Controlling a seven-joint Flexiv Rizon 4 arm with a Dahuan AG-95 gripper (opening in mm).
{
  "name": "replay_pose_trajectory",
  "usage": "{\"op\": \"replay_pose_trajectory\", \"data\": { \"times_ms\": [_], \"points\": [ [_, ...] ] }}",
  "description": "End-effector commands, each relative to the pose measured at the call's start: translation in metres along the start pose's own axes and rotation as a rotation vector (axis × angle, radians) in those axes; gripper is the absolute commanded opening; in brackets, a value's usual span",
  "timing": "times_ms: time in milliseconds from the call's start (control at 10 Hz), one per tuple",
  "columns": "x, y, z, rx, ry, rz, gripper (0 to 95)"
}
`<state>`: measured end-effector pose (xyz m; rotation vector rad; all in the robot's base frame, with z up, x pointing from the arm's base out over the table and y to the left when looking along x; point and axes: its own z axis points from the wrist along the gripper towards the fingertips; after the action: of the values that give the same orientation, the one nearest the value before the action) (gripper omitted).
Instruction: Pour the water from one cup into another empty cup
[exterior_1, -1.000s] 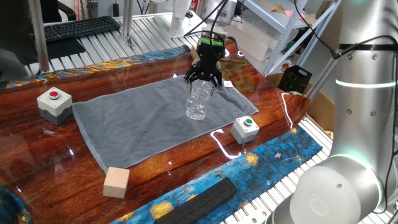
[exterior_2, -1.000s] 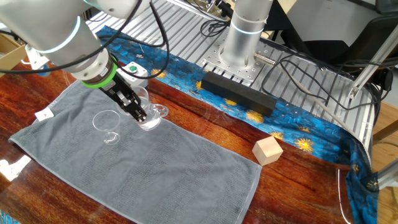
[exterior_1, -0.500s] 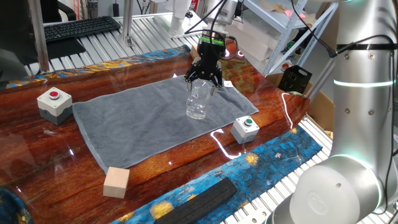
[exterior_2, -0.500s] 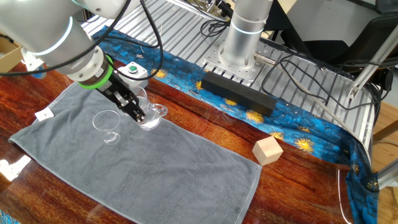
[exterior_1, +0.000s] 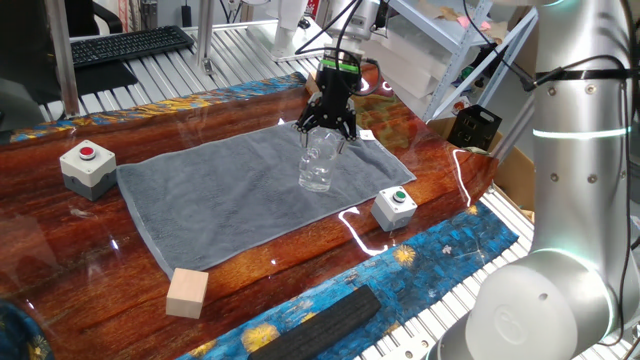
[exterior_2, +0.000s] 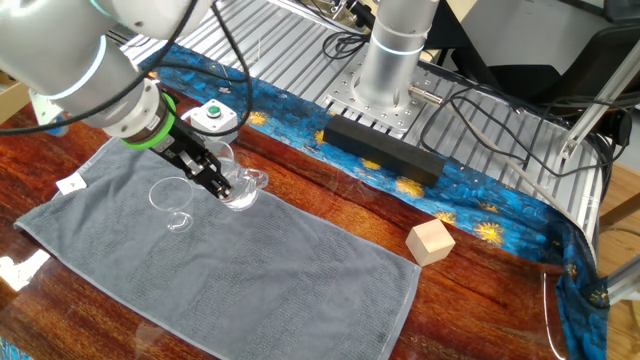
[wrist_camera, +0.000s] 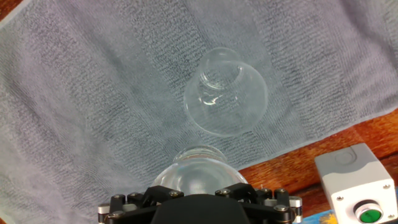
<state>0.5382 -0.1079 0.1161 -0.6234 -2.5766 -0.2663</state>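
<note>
While the small cup (exterior_2: 172, 195) stands on the grey towel (exterior_2: 250, 270), the mug (exterior_2: 250, 185) just right of it looks untipped, so I judge the pouring not yet begun. The hand (exterior_2: 222, 185) straddles the mug, jaws wide; whether it actually grips, I cannot tell.

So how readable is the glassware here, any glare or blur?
One fixed view: sharp, the mug faint against the grey towel, glare streaks on the table. Other fixed view: the small glass shows as rim only. Hand view: sharp, both glasses clear.
</note>
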Motion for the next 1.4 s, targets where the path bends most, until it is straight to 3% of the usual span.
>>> {"op": "replay_pose_trajectory", "data": {
  "times_ms": [100,700,1000,1400],
  "points": [
    [-0.0005,-0.0003,-0.0008,-0.012,0.032,-0.006,0.0],
    [-0.0032,0.0004,0.0022,-0.040,0.084,0.010,0.0],
    [-0.0039,0.0006,0.0027,-0.063,0.125,0.014,0.0],
    [-0.0040,0.0006,0.0026,-0.074,0.144,0.018,0.0]
  ]
}}
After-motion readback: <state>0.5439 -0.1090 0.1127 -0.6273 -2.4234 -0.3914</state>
